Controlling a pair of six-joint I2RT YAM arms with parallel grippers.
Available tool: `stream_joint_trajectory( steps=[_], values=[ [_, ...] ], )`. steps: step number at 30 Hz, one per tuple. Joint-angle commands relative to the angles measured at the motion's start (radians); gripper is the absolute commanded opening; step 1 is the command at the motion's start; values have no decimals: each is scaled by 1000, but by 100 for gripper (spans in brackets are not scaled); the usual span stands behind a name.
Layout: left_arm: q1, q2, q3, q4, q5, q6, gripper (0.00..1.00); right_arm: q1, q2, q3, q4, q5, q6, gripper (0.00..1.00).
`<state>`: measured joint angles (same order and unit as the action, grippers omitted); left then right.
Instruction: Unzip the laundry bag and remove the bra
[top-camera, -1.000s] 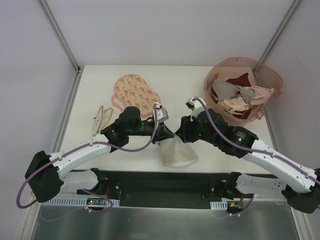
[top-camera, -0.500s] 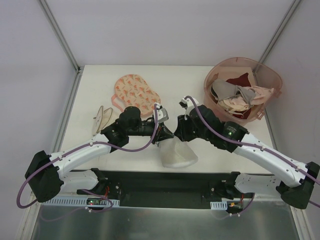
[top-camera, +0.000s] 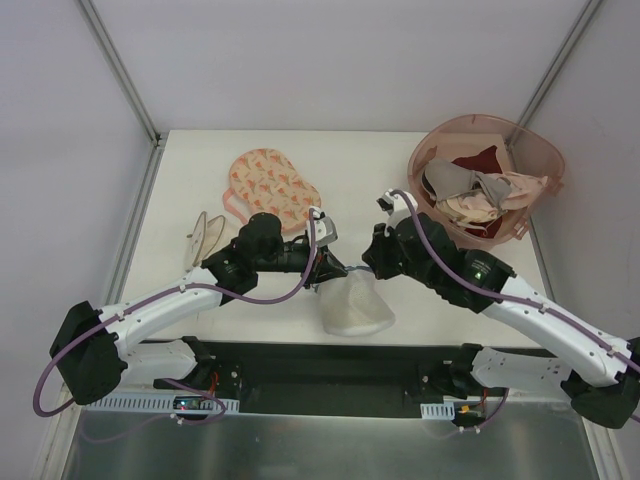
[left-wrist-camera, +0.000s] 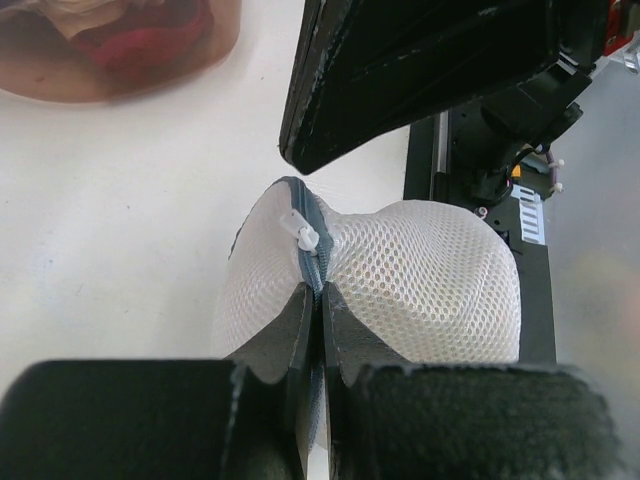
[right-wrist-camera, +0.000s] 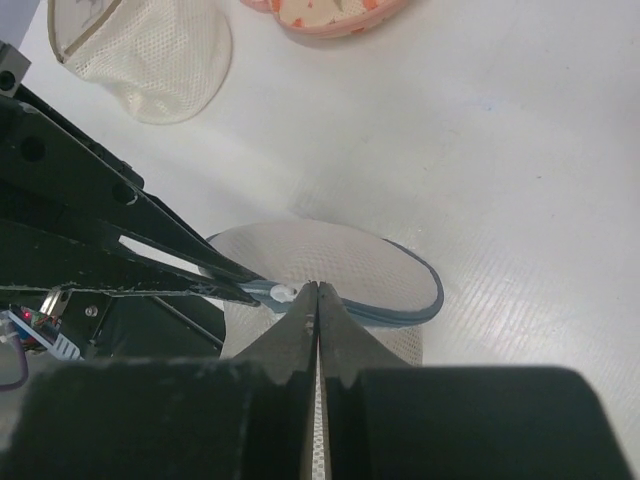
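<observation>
You had the laundry bag (top-camera: 355, 308) hanging low in the middle of the overhead frame, above the white table (top-camera: 190, 165) between the two arms. Your left gripper (top-camera: 333, 270) was clamped with no gap on the bag's grey-blue zipper rim (left-wrist-camera: 310, 265). In the left wrist view its fingers (left-wrist-camera: 290, 335) pinched that band at lower centre, just below the white zipper pull (left-wrist-camera: 305, 236).

Your right gripper (top-camera: 366, 268) reached in from the right of the overhead frame, tip close to the left one. In its wrist view its fingers (right-wrist-camera: 295, 335) were pressed together, their tips at the rim beside the pull. Whether you had any of the rim caught there, I cannot tell.

The mesh looked plain white, and what it held could not be made out.

The pink tub (top-camera: 540, 150) of garments sat at upper right, the printed pink pouch (top-camera: 270, 180) above the left arm, and a beige mesh pouch (top-camera: 208, 235) at left.
</observation>
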<state>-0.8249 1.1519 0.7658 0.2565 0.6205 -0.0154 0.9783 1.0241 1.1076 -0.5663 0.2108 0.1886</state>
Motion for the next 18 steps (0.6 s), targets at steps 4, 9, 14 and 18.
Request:
stream_joint_trajectory(
  steps=[4,9,14,18],
  values=[
    [-6,-24,18,52,31,6,0,-4,-42,-25,39,56,26,1],
    [-6,-31,15,50,32,29,0,-4,14,4,33,-63,-3,24],
    [-8,-37,6,49,62,84,0,-4,57,17,26,-97,5,40],
    [-11,-73,-42,49,67,383,0,-16,-15,-18,43,-34,26,40]
  ],
)
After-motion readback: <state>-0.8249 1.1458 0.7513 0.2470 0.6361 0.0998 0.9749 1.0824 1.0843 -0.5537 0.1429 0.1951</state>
